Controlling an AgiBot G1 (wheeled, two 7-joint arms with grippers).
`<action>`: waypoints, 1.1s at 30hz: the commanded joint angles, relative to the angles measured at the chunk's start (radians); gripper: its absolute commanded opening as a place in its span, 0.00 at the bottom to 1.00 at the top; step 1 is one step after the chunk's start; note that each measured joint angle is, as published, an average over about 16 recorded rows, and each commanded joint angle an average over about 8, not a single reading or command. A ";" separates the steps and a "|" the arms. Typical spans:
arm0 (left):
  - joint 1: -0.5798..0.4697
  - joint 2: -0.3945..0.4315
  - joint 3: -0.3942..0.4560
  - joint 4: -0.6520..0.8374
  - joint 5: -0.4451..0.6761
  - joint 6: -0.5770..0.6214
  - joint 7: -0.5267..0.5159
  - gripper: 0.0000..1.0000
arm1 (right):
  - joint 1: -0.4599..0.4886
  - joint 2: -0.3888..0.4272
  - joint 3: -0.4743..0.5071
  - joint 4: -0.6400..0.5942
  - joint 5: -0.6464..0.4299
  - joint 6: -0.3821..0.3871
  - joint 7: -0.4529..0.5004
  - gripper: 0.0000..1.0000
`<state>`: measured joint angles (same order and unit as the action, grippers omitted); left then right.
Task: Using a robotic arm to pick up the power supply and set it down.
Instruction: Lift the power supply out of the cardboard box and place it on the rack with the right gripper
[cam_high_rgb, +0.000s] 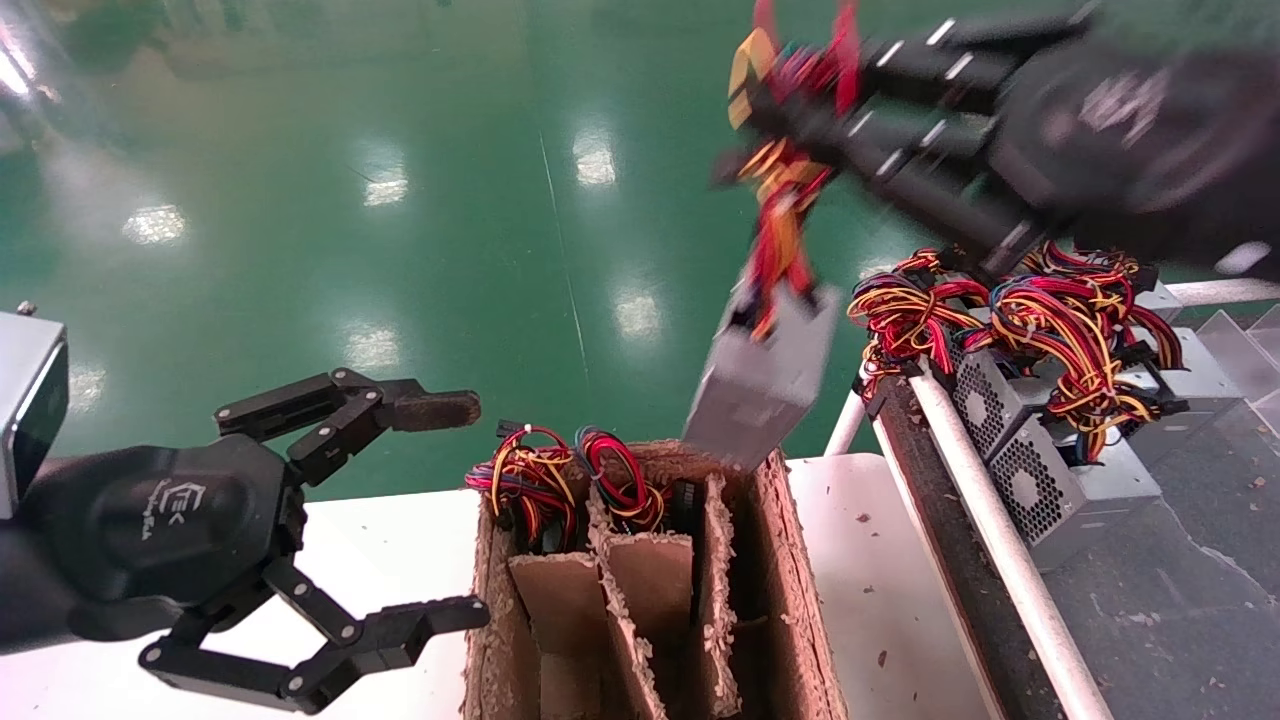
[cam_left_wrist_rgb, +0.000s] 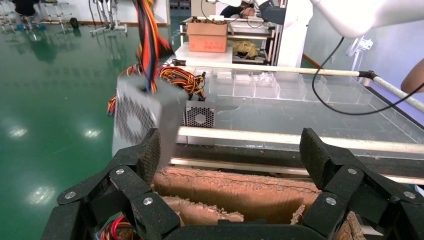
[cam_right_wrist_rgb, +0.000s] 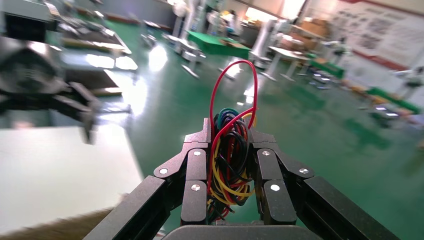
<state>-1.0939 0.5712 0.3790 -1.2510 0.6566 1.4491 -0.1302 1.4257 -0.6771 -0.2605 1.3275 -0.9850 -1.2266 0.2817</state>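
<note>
The power supply (cam_high_rgb: 760, 385), a silver-grey metal box, hangs tilted in the air by its red, yellow and black wire bundle (cam_high_rgb: 785, 190). Its lower corner is just above the far rim of the cardboard box (cam_high_rgb: 790, 560). My right gripper (cam_high_rgb: 790, 110), at the upper right of the head view, is shut on that bundle; the right wrist view shows the wires (cam_right_wrist_rgb: 230, 160) pinched between the fingers of the gripper (cam_right_wrist_rgb: 230, 132). My left gripper (cam_high_rgb: 455, 510) stands open and empty at the lower left, beside the cardboard box. In the left wrist view the hanging power supply (cam_left_wrist_rgb: 142, 117) shows beyond the open left gripper (cam_left_wrist_rgb: 232, 152).
The cardboard box (cam_left_wrist_rgb: 240, 192) has upright dividers, and wired units (cam_high_rgb: 560, 480) fill its far-left slots. It stands on a white table (cam_high_rgb: 880, 600). To the right, a railed conveyor (cam_high_rgb: 960, 480) carries several more power supplies (cam_high_rgb: 1040, 440) with wire bundles. Beyond is green floor.
</note>
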 joint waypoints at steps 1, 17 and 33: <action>0.000 0.000 0.000 0.000 0.000 0.000 0.000 1.00 | 0.035 0.020 0.005 -0.004 -0.017 0.003 0.007 0.00; 0.000 0.000 0.000 0.000 0.000 0.000 0.000 1.00 | 0.190 0.259 0.096 -0.064 -0.078 -0.008 0.025 0.00; 0.000 0.000 0.000 0.000 0.000 0.000 0.000 1.00 | 0.082 0.580 0.181 -0.234 -0.007 -0.148 0.047 0.00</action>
<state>-1.0939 0.5711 0.3791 -1.2510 0.6566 1.4490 -0.1302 1.5077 -0.1065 -0.0861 1.0931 -0.9910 -1.3792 0.3236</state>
